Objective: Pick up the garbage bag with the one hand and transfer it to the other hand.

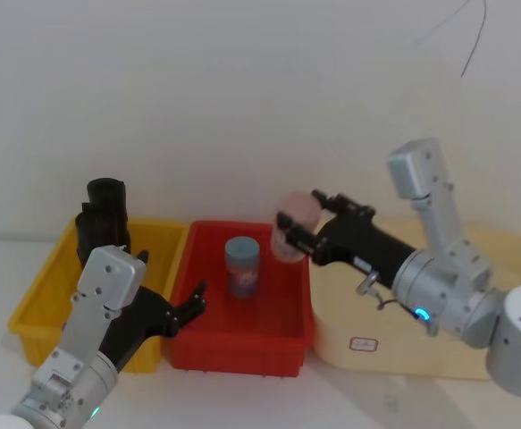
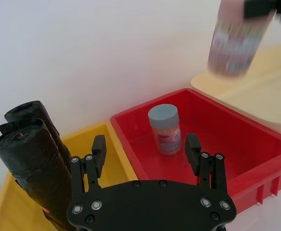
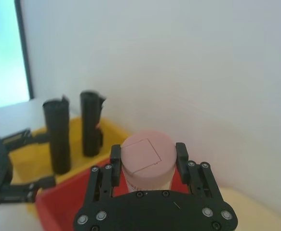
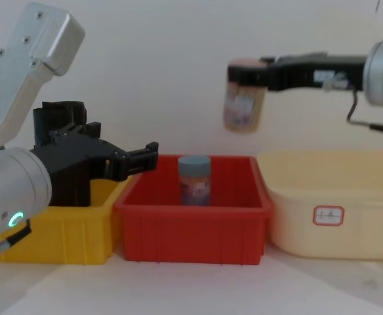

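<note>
Three bins: a yellow bin point(image 1: 41, 299), a red bin point(image 1: 242, 344) and a cream bin point(image 1: 403, 353). Two black rolls: a nearer roll point(image 1: 92, 234) and a farther roll point(image 1: 108, 195). Two jars: a blue-lidded jar point(image 4: 194, 180) and a pink-lidded jar point(image 4: 242, 108).

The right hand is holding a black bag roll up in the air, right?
Not quite. The right gripper is up in the air, but it is shut on the pink-lidded jar, not a black roll. Both black rolls stand in the yellow bin, and the left gripper hovers open near them. The chest view shows it.
</note>
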